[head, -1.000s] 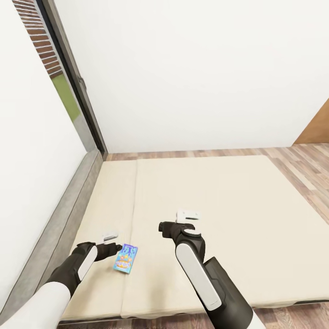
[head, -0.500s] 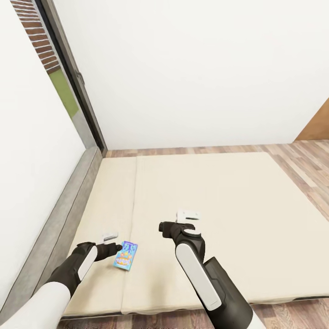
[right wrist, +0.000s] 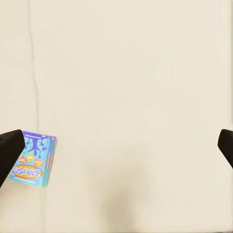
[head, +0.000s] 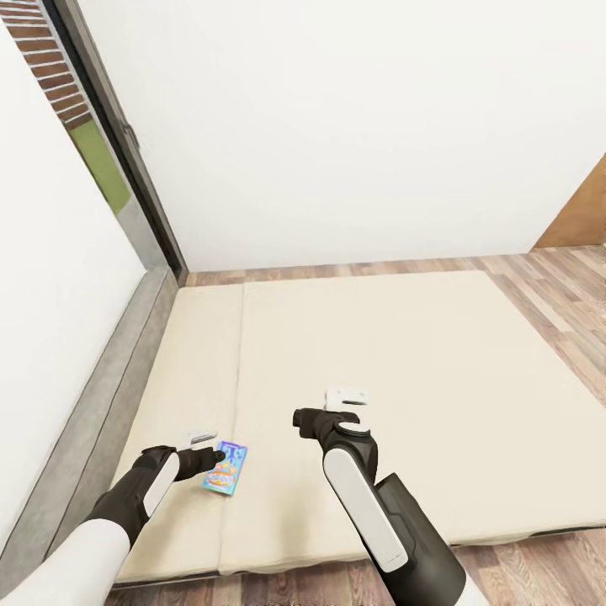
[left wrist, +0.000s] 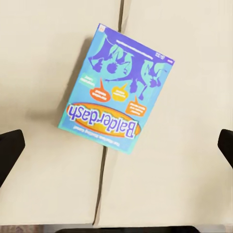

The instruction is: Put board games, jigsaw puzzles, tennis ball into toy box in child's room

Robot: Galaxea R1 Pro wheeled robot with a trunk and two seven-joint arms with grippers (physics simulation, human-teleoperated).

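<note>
1. The near edge of the bed [head: 421, 353] is partly hidden behind both forearms in the head view, and its near right corner is cut off by the right edge of the picture.
2. The left gripper [head: 212, 457] hovers above the near left part of the bed; in the left wrist view its fingers [left wrist: 9, 150] show as dark tips at the two sides, set wide apart, holding nothing.
3. The blue board game [head: 225, 468] lies flat on the mattress just beside that gripper, straddling the lengthwise seam [head: 238, 370]; its lid reads "Balderdash", while the smaller print is too fine to read.
4. The right gripper [head: 297, 418] hangs over the middle of the bed, well apart from the box; its fingertips [right wrist: 10, 150] also stand wide apart and empty.
5. Beyond the far edge lie wood-plank floor [head: 353, 269] and a white wall [head: 337, 126].
</note>
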